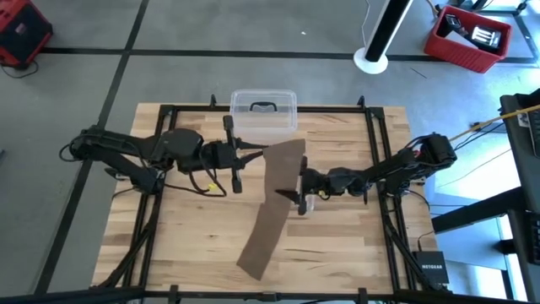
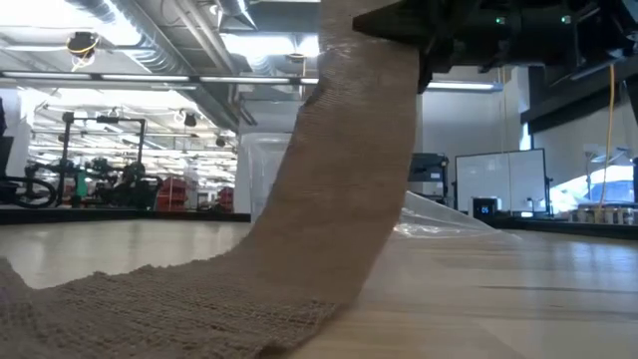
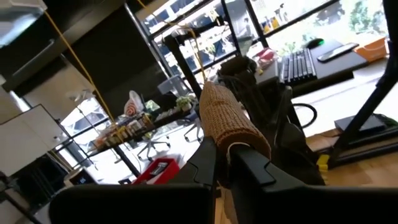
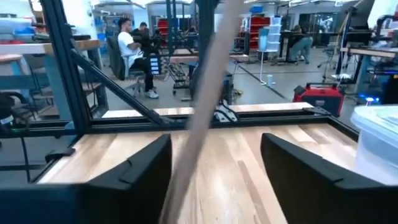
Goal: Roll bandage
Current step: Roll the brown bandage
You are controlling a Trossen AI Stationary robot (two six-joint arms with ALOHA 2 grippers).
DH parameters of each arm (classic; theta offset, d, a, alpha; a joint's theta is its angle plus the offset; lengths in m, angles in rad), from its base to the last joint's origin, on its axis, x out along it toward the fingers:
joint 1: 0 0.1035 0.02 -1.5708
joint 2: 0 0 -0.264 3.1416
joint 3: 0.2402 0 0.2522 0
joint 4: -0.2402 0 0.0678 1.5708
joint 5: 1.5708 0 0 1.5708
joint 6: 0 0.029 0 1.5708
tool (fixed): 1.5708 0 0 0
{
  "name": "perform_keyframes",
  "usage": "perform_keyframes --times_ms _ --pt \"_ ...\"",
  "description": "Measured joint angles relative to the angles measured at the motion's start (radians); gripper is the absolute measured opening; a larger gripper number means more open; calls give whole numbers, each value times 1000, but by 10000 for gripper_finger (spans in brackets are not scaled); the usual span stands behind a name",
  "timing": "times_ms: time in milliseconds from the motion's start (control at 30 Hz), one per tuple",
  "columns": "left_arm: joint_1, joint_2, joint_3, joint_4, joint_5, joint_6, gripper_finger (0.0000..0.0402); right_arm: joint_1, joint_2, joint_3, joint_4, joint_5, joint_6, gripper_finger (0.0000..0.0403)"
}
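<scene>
**Bandage lifted at one end, ready for rolling**

The bandage (image 1: 274,207) runs from the near middle of the table (image 1: 354,245) up toward the centre. Its near end lies flat on the wood; the far end is raised off the surface, so the strip climbs in a slope, plain in the low view (image 2: 339,189). In the left wrist view the raised end (image 3: 227,118) looks curled over into a short rounded roll, probably the start of the coil.

The left gripper (image 1: 245,156) reaches in from the left at the strip's top edge. Its fingers (image 3: 249,165) are pinched nearly together on the rolled end, which is likely why that end stays up: holding the core lets the arm turn it while the slack hangs free.

The right gripper (image 1: 299,190) comes in from the right, at the strip's right edge a little below the raised end. Its jaws stand wide, and in its own view the bandage (image 4: 202,106) passes as a slanted band between the two fingers (image 4: 314,171) without either clearly pressing on it. My guess is it is closing there to grip the strip.

Beyond the bandage, at the table's far edge, sits a clear box (image 1: 263,111), apart from both arms. A crinkled clear bag (image 2: 449,214) shows behind the strip in the low view.
</scene>
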Motion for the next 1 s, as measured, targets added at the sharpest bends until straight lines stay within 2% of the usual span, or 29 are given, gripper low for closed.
perform_keyframes --times_ms 200,267,400,433,533,667,833,1000 --pt "-2 0 0 20 3 36 17 2 0 46 -114 16 -75 194" --pt "5 0 0 47 -7 62 17 14 0 51 -133 17 -77 154" --pt "16 0 0 185 -89 147 17 44 -1 52 -175 45 -88 34" --pt "17 0 0 216 -102 178 17 56 -1 52 -175 55 -107 18" --pt "24 -2 0 275 -130 259 17 94 -1 52 -168 96 -134 19" --pt "54 -2 0 285 -155 317 17 147 -1 52 -171 97 -162 6" --pt "105 -1 0 251 -236 364 17 232 -12 52 -185 102 -183 4" --pt "149 -7 0 148 -273 377 17 305 -41 54 -220 132 -186 4"
